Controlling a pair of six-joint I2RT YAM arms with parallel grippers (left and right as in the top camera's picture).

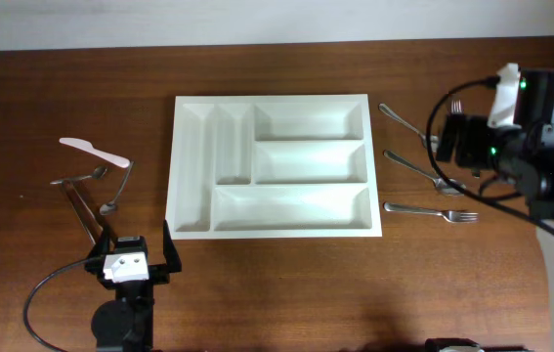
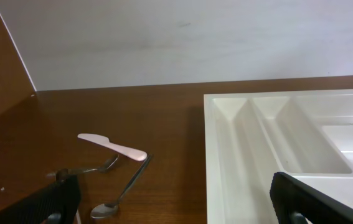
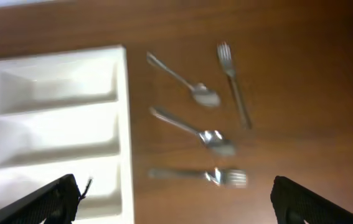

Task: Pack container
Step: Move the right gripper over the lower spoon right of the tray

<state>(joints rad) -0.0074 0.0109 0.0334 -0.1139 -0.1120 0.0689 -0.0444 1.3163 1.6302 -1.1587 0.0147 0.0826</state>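
Observation:
The white five-compartment container (image 1: 272, 99) lies mid-table with all its compartments bare; it also shows in the left wrist view (image 2: 210, 155) and the right wrist view (image 3: 125, 124). My left gripper (image 1: 135, 246) is open and empty near the front edge, left of the container's front corner (image 2: 176, 211). My right gripper (image 1: 445, 143) is open and empty, held above the cutlery to the right of the container (image 3: 176, 205). There lie two spoons (image 3: 182, 81) (image 3: 192, 127) and two forks (image 3: 233, 84) (image 3: 201, 175).
On the left lie a white plastic knife (image 1: 91, 149) (image 2: 111, 146), a metal spoon (image 1: 117, 188) (image 2: 123, 190) and other thin metal cutlery (image 1: 81, 205). A pale wall (image 2: 182, 37) runs along the table's back edge.

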